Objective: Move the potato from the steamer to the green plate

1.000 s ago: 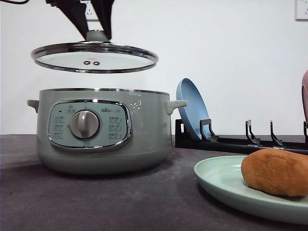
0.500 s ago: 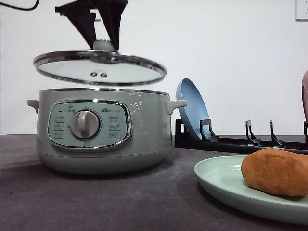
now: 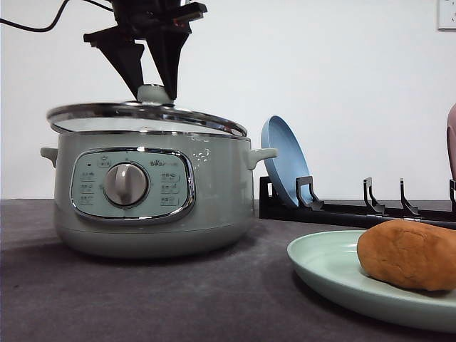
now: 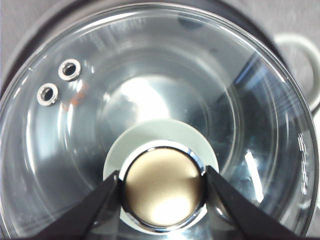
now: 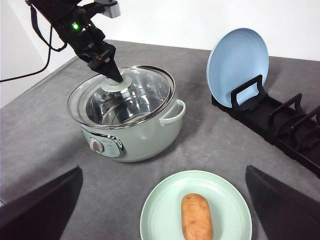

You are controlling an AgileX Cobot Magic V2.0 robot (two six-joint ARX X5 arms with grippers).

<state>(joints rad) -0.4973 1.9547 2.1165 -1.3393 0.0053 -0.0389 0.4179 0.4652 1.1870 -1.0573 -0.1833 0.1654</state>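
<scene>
Front view, steamer: You see the steamer [image 3: 151, 192] standing on the left of the dark table [image 3: 178, 299], its dial facing you.
Front view, lid: The glass lid [image 3: 146, 117] sits slightly askew over the pot's rim, its right edge lower; you cannot tell whether it rests on the rim all round.
Front view, left gripper: The left gripper [image 3: 152, 91] comes down from above, its two black fingers clamped on the lid's green knob [image 3: 154, 94].
Front view, potato: The potato [image 3: 407, 254] lies on the green plate [image 3: 335, 274] at the near right, well apart from the steamer.
Front view, rack: A blue plate [image 3: 283, 160] stands tilted in a black rack [image 3: 356, 208] at the far right.
Left wrist view: You look straight down on the knob's chrome-ringed cap [image 4: 162, 187], a black finger touching each side, with two vent holes [image 4: 59, 82] in the glass.
Right wrist view, right gripper: The right gripper [image 5: 162, 210] hangs high over the near table with its fingers spread wide apart, holding nothing.
Right wrist view, potato: The potato [image 5: 196, 217] lies lengthwise in the middle of the green plate [image 5: 162, 210], apart from the steamer [image 5: 131, 137].
</scene>
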